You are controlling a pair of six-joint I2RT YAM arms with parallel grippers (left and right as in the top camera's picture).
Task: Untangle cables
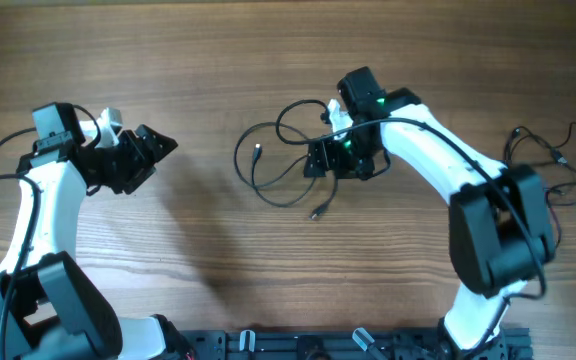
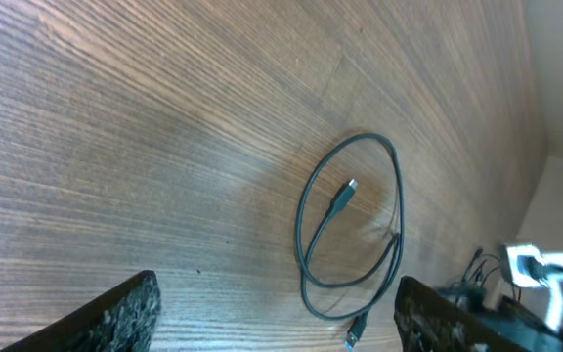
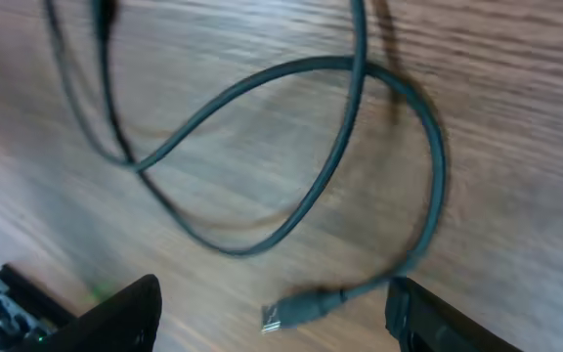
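Observation:
A dark cable [image 1: 268,185] lies in loose overlapping loops at the table's middle, with one plug [image 1: 257,152] inside the loops and another [image 1: 317,212] at the front. My right gripper [image 1: 315,160] is open over the loops' right side. In the right wrist view a plug [image 3: 296,311] lies on the wood between the open fingers [image 3: 277,318], touching neither. My left gripper [image 1: 158,150] is open and empty, well left of the cable. In the left wrist view the loops [image 2: 350,225] lie ahead of its fingers [image 2: 277,323].
A second bunch of thin black cables [image 1: 558,165] lies at the far right beyond the right arm's elbow. The arm bases and a black rail [image 1: 298,345] stand along the front edge. Bare wood lies between the left gripper and the loops.

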